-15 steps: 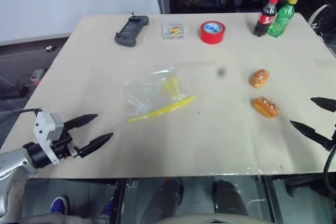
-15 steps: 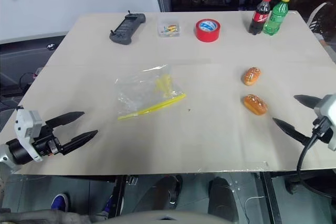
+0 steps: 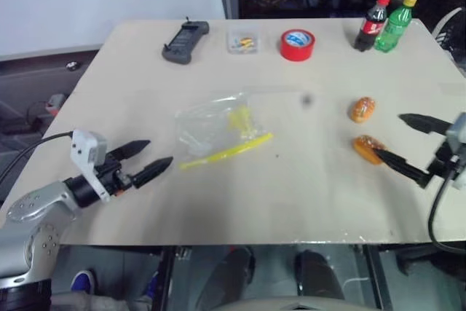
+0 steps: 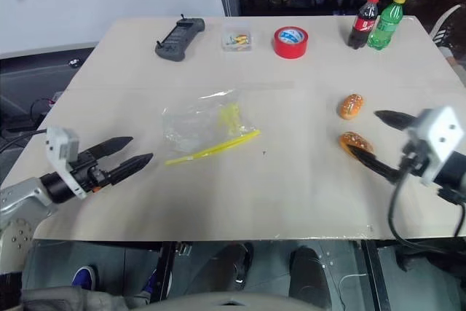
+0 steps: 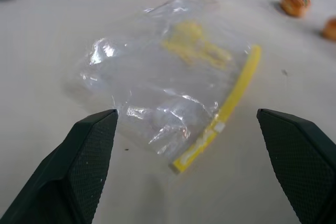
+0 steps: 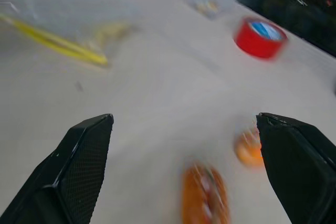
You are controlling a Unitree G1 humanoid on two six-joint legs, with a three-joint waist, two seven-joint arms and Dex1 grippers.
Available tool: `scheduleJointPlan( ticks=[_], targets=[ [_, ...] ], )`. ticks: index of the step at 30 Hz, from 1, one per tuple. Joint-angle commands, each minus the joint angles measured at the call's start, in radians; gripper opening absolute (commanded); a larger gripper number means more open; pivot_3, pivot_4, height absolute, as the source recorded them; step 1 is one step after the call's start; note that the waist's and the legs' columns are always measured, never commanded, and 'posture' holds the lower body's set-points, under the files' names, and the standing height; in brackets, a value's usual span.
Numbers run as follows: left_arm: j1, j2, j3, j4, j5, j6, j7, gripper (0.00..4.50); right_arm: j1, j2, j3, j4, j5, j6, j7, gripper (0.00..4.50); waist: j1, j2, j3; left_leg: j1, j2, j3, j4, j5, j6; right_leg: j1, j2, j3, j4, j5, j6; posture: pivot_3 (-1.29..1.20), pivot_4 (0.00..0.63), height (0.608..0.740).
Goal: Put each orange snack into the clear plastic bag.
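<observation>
Scene: a pale surface [image 3: 306, 202] with both arms reaching in from its near edge, nothing yet in hand.
Bag: the clear bag [image 3: 218, 130] lies flat near the middle of the surface, left of centre, its yellow seal strip [image 3: 227, 151] facing the near edge and the snacks, so the mouth looks reachable from that side. It appears empty apart from its yellow print.
Snacks: the two orange snacks sit toward the right edge, well apart from the bag. The far snack [image 3: 362, 109] lies free; the near snack [image 3: 368, 148] is just beside it, closer to the near edge.
Right pincer: the right pincer [image 3: 400, 141] is spread wide and holds nothing. One finger lies over the near snack's near side, the other hangs past it to the right. It is moving high above that snack, not lined up to pick it.
Left pincer: the left pincer [image 3: 144, 159] is also spread wide and empty, pointing at the bag from the near-left, just short of the seal strip's left end. Likely it is placed to pin or lift the mouth.
Far edge: a black controller [image 3: 185, 41], a small clear box [image 3: 242, 41], a red tape roll [image 3: 297, 44] and two bottles [image 3: 384, 23] stand clear of the work.
Progress: by this look, neither snack is bagged.
</observation>
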Motion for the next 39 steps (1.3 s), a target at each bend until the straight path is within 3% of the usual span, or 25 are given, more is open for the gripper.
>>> scheduleJointPlan(
  ticks=[1,5,12,19,26,27,28,36,39],
  targets=[
    [-0.09,0.072,-0.017,0.07,-0.065,0.248,0.061,4.5,-0.065,0.014,0.118,-0.081,0.009,-0.001,-0.017,4.46,0.0,0.0,0.0,0.0,0.0,-0.001,0.0,0.0,0.0,0.0,0.001,0.0,0.0,0.0,0.0,0.0,0.15,0.74],
    [-0.228,0.093,-0.045,0.246,-0.091,0.37,0.032,4.5,-0.126,0.009,0.223,-0.109,0.017,0.009,0.006,4.46,0.0,0.0,0.0,0.0,0.0,-0.001,0.0,0.0,-0.001,-0.001,0.001,-0.001,-0.001,0.0,0.0,0.0,0.15,0.74],
    [-0.492,0.086,-0.25,0.62,0.018,0.328,-0.196,4.5,-0.183,0.031,0.301,-0.137,0.049,-0.023,0.046,4.46,0.001,-0.001,0.0,0.0,0.0,-0.002,0.0,-0.001,-0.001,-0.001,0.001,-0.002,-0.001,0.0,-0.001,0.0,0.15,0.74],
    [-0.718,-0.035,-0.44,1.004,0.18,0.209,-0.445,4.5,-0.194,0.04,0.307,-0.136,0.066,-0.033,0.062,4.46,0.003,-0.001,-0.001,0.0,-0.001,-0.002,0.001,0.0,-0.001,0.0,0.001,-0.002,0.0,0.001,-0.001,0.0,0.15,0.74],
    [-0.861,-0.204,-0.444,1.266,0.26,0.197,-0.511,4.5,-0.135,0.03,0.277,-0.21,0.071,0.002,0.0,4.46,0.005,-0.001,-0.004,0.0,-0.002,-0.003,0.002,0.0,-0.001,0.001,0.001,-0.002,0.0,0.001,0.0,0.0,0.15,0.74],
    [-0.876,-0.225,-0.44,1.286,0.265,0.21,-0.509,3.99,-0.125,0.031,0.272,-0.224,0.069,0.007,-0.015,4.5,0.005,0.0,-0.005,0.0,-0.003,-0.003,0.003,0.0,-0.001,0.001,0.001,-0.002,0.0,0.001,0.0,0.0,0.15,0.74],
    [-0.885,-0.236,-0.438,1.297,0.271,0.218,-0.512,3.76,-0.115,0.03,0.267,-0.234,0.069,0.01,-0.023,4.5,0.004,0.0,-0.006,0.0,-0.003,-0.004,0.003,0.0,-0.001,0.002,0.0,-0.002,0.0,0.001,0.001,0.0,0.15,0.74],
    [-0.933,-0.289,-0.407,1.321,0.272,0.362,-0.518,0.02,-0.087,0.056,0.298,-0.277,0.006,-0.006,-0.111,4.5,0.001,0.005,-0.012,0.002,-0.003,-0.003,0.004,0.0,-0.001,0.003,0.0,-0.003,0.002,0.001,0.002,0.0,0.15,0.74],
    [-0.954,-0.29,-0.368,1.276,0.225,0.495,-0.52,0.02,-0.095,0.065,0.385,-0.266,-0.16,-0.059,-0.172,4.5,-0.001,0.004,-0.012,0.006,-0.003,-0.003,0.004,0.0,-0.001,0.007,0.001,-0.003,0.002,-0.002,0.006,0.0,0.15,0.74]
  ],
)
